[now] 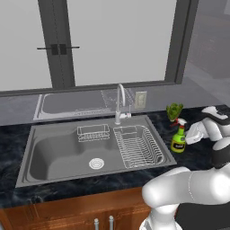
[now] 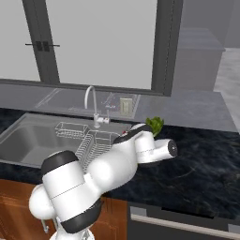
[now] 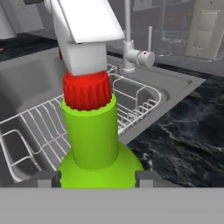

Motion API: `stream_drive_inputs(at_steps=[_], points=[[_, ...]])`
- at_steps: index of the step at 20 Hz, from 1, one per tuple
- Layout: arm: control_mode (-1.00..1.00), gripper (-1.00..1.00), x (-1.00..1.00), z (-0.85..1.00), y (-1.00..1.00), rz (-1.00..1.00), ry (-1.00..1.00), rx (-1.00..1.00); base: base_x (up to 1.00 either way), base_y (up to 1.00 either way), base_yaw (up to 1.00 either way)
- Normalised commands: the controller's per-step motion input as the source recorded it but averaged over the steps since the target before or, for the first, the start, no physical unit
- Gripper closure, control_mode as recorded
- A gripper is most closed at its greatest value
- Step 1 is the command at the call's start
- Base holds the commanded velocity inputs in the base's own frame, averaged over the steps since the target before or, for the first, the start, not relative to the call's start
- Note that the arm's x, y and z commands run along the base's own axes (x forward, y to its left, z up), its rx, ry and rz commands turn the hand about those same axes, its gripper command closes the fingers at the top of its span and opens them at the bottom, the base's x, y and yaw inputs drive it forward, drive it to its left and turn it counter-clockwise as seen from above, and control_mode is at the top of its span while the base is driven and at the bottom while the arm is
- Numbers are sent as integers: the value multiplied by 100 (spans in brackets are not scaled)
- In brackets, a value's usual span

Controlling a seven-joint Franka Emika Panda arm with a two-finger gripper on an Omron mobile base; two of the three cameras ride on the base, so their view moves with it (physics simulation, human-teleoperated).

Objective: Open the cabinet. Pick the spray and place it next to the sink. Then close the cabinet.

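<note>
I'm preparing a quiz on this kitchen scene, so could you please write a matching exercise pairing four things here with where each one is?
Things:
1. spray
2. dish rack
3. faucet
4. green plant

Places:
A. inside the sink's right part
B. on the dark counter just right of the sink, between the pincer's fingers
C. at the right part of the sink's back rim
D. on the counter behind the spray

Pairs: 1-B, 2-A, 3-C, 4-D
</note>
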Motion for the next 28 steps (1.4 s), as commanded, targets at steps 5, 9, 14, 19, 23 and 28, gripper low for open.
stream_drive_inputs(at_steps=[5,9,14,19,23,28], points=[[-100,100,0,0,-1,0,0,0,0,0,0],[-100,100,0,0,0,0,0,0,0,0,0],[-100,100,0,-4,0,0,0,0,0,0,0],[-100,100,-2,0,0,0,0,0,0,0,0],[-100,-100,0,0,0,0,0,0,0,0,0],[-100,-100,0,0,0,0,0,0,0,0,0]])
